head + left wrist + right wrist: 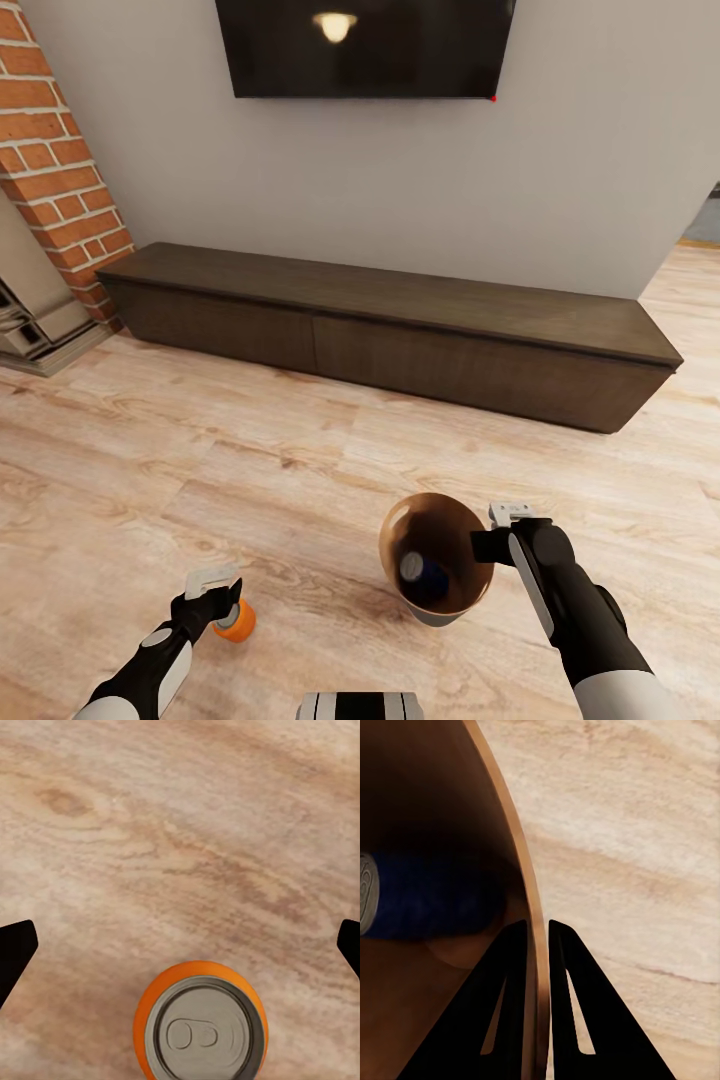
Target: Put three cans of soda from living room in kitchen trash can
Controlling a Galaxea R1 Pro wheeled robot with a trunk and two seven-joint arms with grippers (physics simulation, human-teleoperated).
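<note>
Head view: the left gripper (218,592) hangs low over the light wood floor (200,450), directly above an upright orange soda can (236,620). Left wrist view: the orange can (201,1024) stands on the floor between the two dark fingertips (15,952), which are spread wide and clear of it on both sides. Head view: the right gripper (492,543) pinches the copper-brown rim of the trash can (400,520), held tilted just above the floor; a dark blue soda can (424,575) lies inside. Right wrist view: the two fingers (502,1005) are closed on the wall (514,855), one inside and one outside, with the blue can (427,906) lying on its side within. A long dark cabinet (400,330) and wall TV (365,45) stand beyond.
</note>
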